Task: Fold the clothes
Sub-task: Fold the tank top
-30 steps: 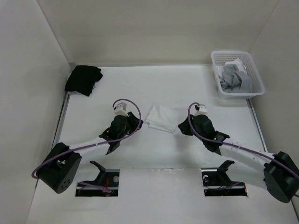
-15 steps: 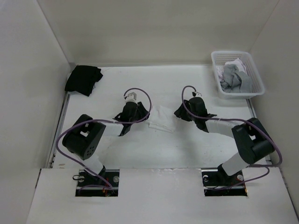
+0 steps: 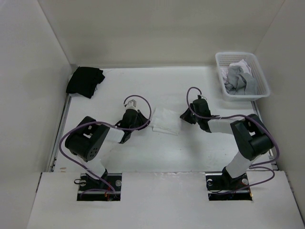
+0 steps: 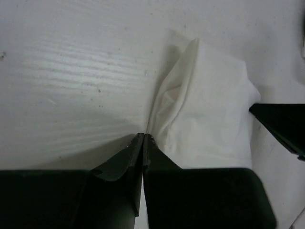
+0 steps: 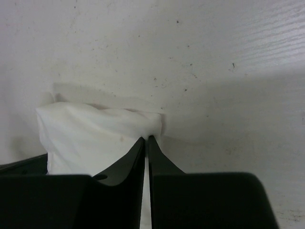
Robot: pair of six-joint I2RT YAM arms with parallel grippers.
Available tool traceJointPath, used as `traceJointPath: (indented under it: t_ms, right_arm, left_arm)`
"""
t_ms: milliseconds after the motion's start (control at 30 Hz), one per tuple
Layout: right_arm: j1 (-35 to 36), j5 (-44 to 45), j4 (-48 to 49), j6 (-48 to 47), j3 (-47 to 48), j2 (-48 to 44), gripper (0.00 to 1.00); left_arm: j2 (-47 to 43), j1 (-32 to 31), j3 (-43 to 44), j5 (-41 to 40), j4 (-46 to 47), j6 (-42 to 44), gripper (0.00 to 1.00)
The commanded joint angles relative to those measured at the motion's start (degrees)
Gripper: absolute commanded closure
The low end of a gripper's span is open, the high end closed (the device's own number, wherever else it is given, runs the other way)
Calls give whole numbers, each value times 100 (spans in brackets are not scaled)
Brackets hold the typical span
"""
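A: Why is the left claw (image 4: 143, 136) squeezed shut down on the table (image 3: 157, 152)?
B: It pinches the white top (image 3: 166, 121) by the edge farthest from the basket (image 3: 244, 97). The right claw (image 5: 146, 138), closed too, nips the corner on the basket's side.
A: Two grips?
B: Likely to carry one edge over evenly. The top lies left of the basket, nearer the arms; the basket keeps grey garments aside.
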Motion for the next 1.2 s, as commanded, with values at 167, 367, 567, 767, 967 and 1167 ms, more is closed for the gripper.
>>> traceJointPath:
  t_ms: [167, 367, 567, 767, 967, 1167]
  right_arm:
    - [-224, 34, 401, -36, 227, 201, 91]
    - [-180, 24, 340, -194, 183, -316, 58]
    - [-31, 77, -47, -308, 60, -985, 59]
    - [163, 288, -214, -388, -19, -907, 58]
    - [163, 394, -372, -388, 33, -599, 58]
    - [110, 403, -618, -335, 191, -432, 62]
  left_arm:
    - [-698, 38, -903, 14, 545, -756, 98]
    - [-1559, -32, -807, -231, 142, -511, 79]
    - [-1157, -340, 115, -566, -264, 246, 64]
    - [-638, -480, 600, -539, -966, 377, 67]
    - [-357, -595, 766, -566, -1029, 483, 69]
    - [-93, -621, 890, -504, -1046, 475, 80]
